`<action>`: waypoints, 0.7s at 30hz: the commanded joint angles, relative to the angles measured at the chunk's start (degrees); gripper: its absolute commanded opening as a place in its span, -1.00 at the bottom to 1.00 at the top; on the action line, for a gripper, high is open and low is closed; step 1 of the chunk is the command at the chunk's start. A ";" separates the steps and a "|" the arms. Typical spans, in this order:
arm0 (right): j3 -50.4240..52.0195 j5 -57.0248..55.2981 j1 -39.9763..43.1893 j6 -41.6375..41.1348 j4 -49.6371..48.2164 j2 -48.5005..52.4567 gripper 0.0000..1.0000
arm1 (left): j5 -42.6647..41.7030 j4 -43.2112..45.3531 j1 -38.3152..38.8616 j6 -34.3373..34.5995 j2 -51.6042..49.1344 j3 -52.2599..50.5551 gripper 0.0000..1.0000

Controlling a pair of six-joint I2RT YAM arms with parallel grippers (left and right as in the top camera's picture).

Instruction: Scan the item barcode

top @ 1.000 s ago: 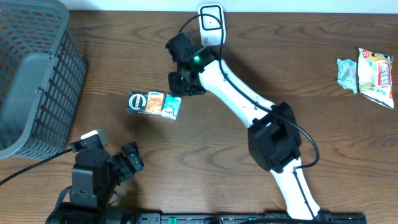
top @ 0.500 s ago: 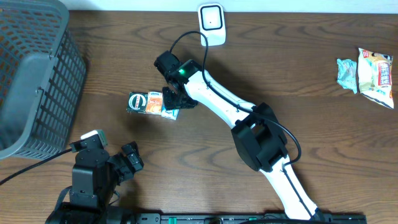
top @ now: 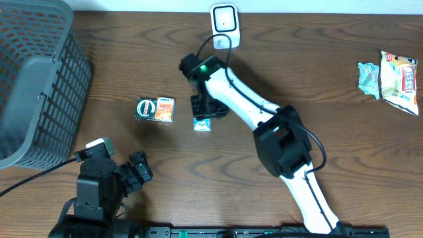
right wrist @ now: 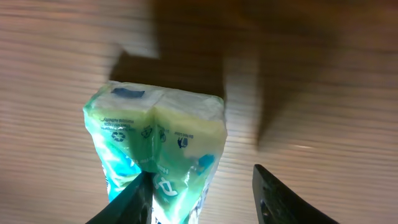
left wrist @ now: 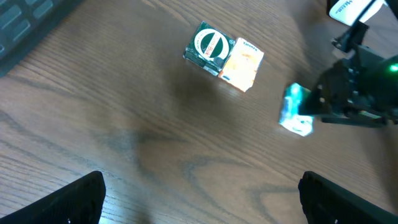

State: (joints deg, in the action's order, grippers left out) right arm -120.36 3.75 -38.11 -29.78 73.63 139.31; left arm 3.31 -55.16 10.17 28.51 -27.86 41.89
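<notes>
Right claw part open at teal packet, not yet gripping it, mid-table. White scanner stands at far table edge, near packet but apart from it.

Progress, judged: pickup not done, scan not yet. Barcode side cannot be told. Left to do: grip packet, carry it to scanner, turn code toward its face.

Left claw wide apart, empty, near front edge.

Room: bare wood between packet and scanner. Green-and-orange box lies left of packet, apart. Grey basket far left and snack bags far right, both well clear.
</notes>
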 commanded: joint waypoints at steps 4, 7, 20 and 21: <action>0.33 -2.69 4.70 5.79 2.49 -5.51 -0.03 | 0.15 -0.09 -0.13 -0.13 0.26 0.11 0.95; 0.33 0.66 5.60 11.04 1.55 -6.05 0.07 | 0.15 -0.09 -0.13 -0.13 0.26 0.11 0.95; 7.10 13.77 6.14 14.93 -7.28 -5.79 0.25 | 0.15 -0.09 -0.11 -0.13 0.26 0.11 0.95; 8.11 13.79 6.21 14.80 -7.87 -5.79 0.25 | 0.15 -0.09 -0.11 -0.13 0.26 0.11 0.95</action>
State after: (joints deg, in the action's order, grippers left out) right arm -114.59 14.11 -31.73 -15.77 66.48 134.87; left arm 3.31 -55.13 10.17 28.49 -27.86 41.89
